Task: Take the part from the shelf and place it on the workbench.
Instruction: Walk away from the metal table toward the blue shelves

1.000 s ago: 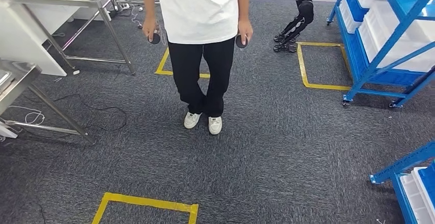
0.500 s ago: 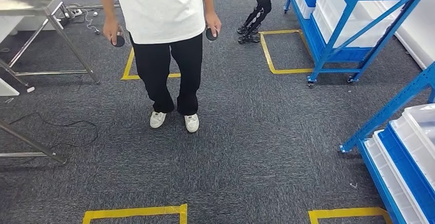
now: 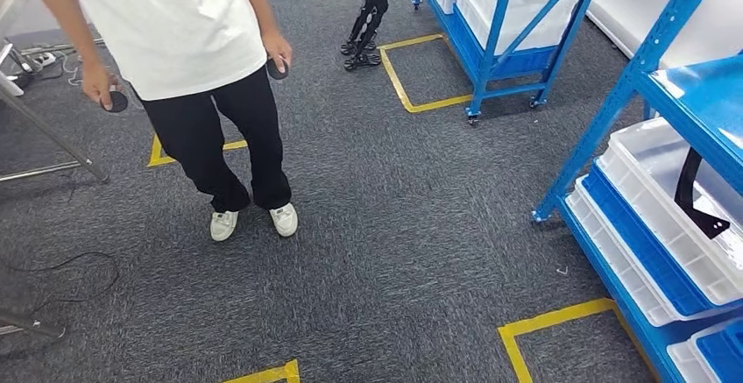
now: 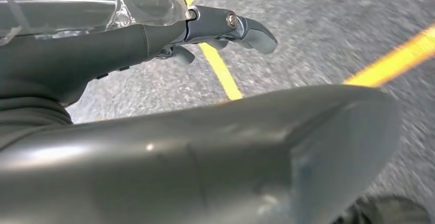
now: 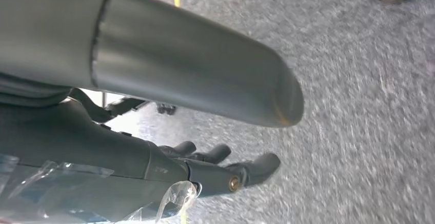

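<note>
A blue steel shelf rack (image 3: 613, 107) stands at the right of the head view, and its lower level carries shallow white plastic trays (image 3: 675, 216) set on blue trays (image 3: 644, 251). In the nearest white tray lies the part, a flat black L-shaped bracket (image 3: 692, 197). Its long arm runs up and away from the camera toward the shelf's upper deck, and its short foot turns out toward the tray's near right, ending in a pointed tip with small pale holes. The bracket is thin, matte black and gently curved along the long arm; its upper end is cut off by the blue shelf deck above it.

Farther back stands a second blue wheeled shelf rack (image 3: 499, 24), also holding white bins.

A person in a white T-shirt and black trousers (image 3: 197, 76) stands on the grey carpet (image 3: 394, 225), a small dark controller in each hand. Yellow tape squares (image 3: 543, 322) mark the floor.

The left hand (image 4: 225, 26) hangs over the carpet with fingers loosely extended and apart, holding nothing. The right hand (image 5: 225, 167) likewise hangs with fingers spread and empty.
</note>
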You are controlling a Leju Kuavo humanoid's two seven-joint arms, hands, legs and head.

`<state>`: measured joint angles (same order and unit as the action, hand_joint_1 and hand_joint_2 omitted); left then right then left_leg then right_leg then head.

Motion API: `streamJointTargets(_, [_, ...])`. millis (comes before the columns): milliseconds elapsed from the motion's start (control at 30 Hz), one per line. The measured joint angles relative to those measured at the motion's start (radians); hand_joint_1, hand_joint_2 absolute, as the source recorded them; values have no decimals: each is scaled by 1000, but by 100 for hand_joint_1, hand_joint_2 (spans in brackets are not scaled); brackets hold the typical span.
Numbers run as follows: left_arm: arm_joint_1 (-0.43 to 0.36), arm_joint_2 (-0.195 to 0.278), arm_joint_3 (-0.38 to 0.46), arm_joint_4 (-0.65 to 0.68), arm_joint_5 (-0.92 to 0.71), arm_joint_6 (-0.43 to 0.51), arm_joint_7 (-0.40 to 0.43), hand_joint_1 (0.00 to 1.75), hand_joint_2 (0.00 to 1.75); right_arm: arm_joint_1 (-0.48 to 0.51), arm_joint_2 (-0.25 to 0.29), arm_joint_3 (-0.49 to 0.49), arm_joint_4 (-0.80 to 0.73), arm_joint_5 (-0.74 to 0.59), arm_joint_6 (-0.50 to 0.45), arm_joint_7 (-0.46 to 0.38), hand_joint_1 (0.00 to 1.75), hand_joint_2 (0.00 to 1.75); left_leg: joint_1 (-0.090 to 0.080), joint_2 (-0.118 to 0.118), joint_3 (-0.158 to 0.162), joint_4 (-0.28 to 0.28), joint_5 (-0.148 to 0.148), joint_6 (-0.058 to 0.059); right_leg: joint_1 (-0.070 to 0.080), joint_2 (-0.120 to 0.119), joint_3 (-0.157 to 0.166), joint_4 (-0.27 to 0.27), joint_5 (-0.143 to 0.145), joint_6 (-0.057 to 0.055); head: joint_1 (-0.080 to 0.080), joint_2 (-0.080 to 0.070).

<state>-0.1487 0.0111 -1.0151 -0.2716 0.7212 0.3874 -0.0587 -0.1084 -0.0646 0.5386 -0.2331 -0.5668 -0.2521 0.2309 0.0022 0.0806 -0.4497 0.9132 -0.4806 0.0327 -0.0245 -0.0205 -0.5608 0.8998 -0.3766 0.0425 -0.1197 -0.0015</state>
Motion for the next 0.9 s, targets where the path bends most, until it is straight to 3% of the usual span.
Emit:
streamJointTargets(67, [0,-8,0,0,1,1,-2,0,0,-4,-2,1,0,-1,-1,-1,0,0,5,-47,-63,138,-70,-2,2,20,2,-2,2,-9,0,0])
streamJointTargets(100, [1,-11,0,0,2,1,-3,0,0,-6,-3,3,0,-2,-2,-1,0,0,5,-60,-104,222,-102,-1,5,31,1,-2,2,-12,0,0])
streamJointTargets(133, [2,-13,0,0,4,1,-4,0,0,-7,-4,5,0,-4,-2,-1,0,0,3,-66,-139,287,-119,2,9,43,2,-2,2,-13,0,0])
streamJointTargets(167, [3,-14,0,0,5,2,-4,0,0,-6,-4,7,0,-7,-3,-1,0,0,1,-70,-159,316,-116,7,12,55,3,-3,2,-14,0,0])
streamJointTargets(200, [4,-15,0,0,6,2,-4,0,0,-5,-5,10,0,-9,-3,-1,0,0,-3,-74,-158,298,-92,15,14,68,4,-3,3,-15,0,0])
streamJointTargets(233, [3,-15,0,0,7,3,-3,0,0,-5,-5,13,0,-10,-3,0,0,0,-9,-83,-139,241,-51,24,14,82,6,-3,3,-15,0,0])
streamJointTargets(300, [3,-15,0,0,8,3,-2,0,0,-6,-5,16,0,-15,-3,0,0,0,-17,-131,-82,88,33,40,14,106,7,-1,4,-13,0,0])
streamJointTargets(367, [4,-16,0,0,10,4,0,0,0,-8,-5,17,0,-19,-3,2,0,0,-18,-167,-49,2,63,41,13,130,0,0,8,-7,0,0])
streamJointTargets(433, [4,-17,0,0,12,5,1,0,0,-4,-7,18,0,-20,-4,5,0,0,-18,-155,-44,-17,63,40,12,153,-8,-2,15,3,0,0])
streamJointTargets(500, [3,-19,0,0,12,6,0,0,0,1,-9,19,0,-21,-5,9,0,0,-18,-131,-39,-25,70,48,14,126,-21,22,-6,12,1,0])
streamJointTargets(567, [5,-19,0,0,13,7,0,0,0,-1,-10,22,0,-22,-5,11,0,0,-20,-104,-36,-30,75,55,18,66,-65,131,-77,18,1,0])
streamJointTargets(633, [11,-19,0,0,13,6,0,0,0,-2,-9,26,0,-24,-5,12,0,0,-24,-72,-40,-30,76,57,19,39,-125,278,-146,22,1,0])
streamJointTargets(667, [13,-19,0,0,12,6,0,0,0,-2,-8,27,0,-25,-5,13,0,0,-26,-56,-41,-30,76,57,18,35,-138,316,-158,23,1,0])
streamJointTargets(700, [14,-19,0,0,12,5,1,0,0,-1,-7,28,0,-27,-5,12,0,0,-27,-43,-42,-29,76,57,19,32,-130,312,-149,21,0,0])
streamJointTargets(733, [14,-19,0,0,12,5,1,0,0,-1,-7,30,0,-27,-5,12,0,0,-27,-30,-42,-29,75,57,20,28,-98,263,-123,18,0,0])
streamJointTargets(800, [13,-19,0,0,10,5,2,0,0,0,-7,32,0,-28,-5,10,0,0,-30,-9,-39,-28,72,54,27,-7,-8,106,-60,8,0,0])
streamJointTargets(833, [13,-19,0,0,10,4,2,0,0,0,-7,32,0,-28,-5,10,0,0,-32,1,-39,-27,69,52,32,-26,26,43,-42,1,0,0])
streamJointTargets(900, [13,-19,0,0,11,3,2,0,0,-1,-8,33,0,-28,-4,11,0,0,-37,21,-40,-24,66,47,40,-42,47,-5,-35,-10,1,0])
